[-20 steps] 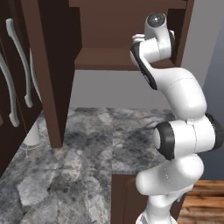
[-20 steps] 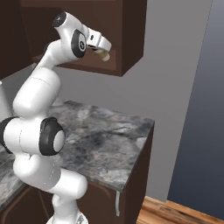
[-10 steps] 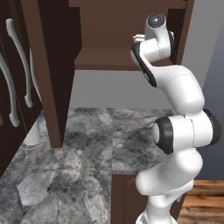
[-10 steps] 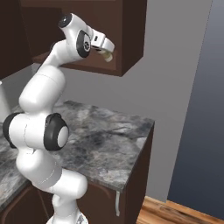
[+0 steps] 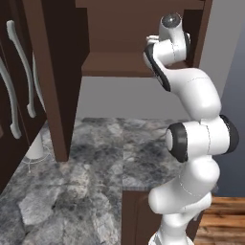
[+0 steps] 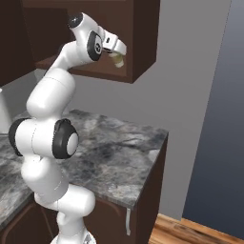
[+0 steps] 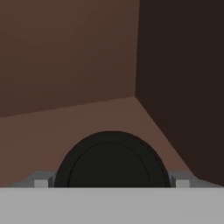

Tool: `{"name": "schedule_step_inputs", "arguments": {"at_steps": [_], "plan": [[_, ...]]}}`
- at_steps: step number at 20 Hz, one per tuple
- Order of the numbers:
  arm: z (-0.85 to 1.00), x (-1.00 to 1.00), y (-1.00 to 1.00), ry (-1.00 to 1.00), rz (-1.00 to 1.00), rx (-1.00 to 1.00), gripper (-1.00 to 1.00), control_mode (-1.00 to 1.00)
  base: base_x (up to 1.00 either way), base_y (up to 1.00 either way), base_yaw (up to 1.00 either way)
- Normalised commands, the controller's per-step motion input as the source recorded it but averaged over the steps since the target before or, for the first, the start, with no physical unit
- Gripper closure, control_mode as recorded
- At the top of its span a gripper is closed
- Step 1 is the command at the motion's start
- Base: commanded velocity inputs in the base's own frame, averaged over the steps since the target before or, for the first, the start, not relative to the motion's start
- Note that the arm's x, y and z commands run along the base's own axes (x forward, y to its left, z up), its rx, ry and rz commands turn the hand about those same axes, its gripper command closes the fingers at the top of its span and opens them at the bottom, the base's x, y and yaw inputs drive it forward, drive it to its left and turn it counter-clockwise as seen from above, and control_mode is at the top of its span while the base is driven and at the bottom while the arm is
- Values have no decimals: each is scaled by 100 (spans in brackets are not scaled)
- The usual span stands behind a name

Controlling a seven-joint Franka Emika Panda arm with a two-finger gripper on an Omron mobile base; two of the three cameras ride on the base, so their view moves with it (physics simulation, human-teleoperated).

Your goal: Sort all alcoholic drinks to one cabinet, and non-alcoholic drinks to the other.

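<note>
A tan paper cup (image 6: 118,60) with a black lid (image 7: 111,159) is held in my gripper above the floor of the open dark brown wall cabinet (image 5: 119,64), near its right back corner. My gripper (image 6: 117,51) reaches into that cabinet from the front. In the hand view my gripper (image 7: 111,183) straddles the lid. One grey fingertip (image 7: 42,181) shows to the left of the lid and the other to the right, each against its side. The jaws are closed on the cup.
The cabinet's door (image 5: 48,72) hangs open to the left, over the grey marble counter (image 5: 95,182). A pale white object (image 5: 34,149) stands on the counter behind the door's lower edge. Closed dark doors with curved silver handles (image 5: 19,81) lie further left. The counter ends on the right above a wooden floor (image 6: 190,231).
The hand stays inside the cabinet holding the cup. The upper arm links have shifted slightly. The cup has moved slightly with the hand.
</note>
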Motion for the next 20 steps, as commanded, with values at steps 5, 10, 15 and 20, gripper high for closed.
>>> {"name": "schedule_step_inputs", "arguments": {"at_steps": [5,10,15,20], "plan": [[-12,21,-11,-6,0,0,-100,-100,0,0,0],[-11,3,-6,-21,0,0,-100,-100,0,0,0],[-16,0,0,-26,0,0,-100,-100,0,0,0],[8,-14,0,-22,0,-1,-100,-100,0,0,0]]}}
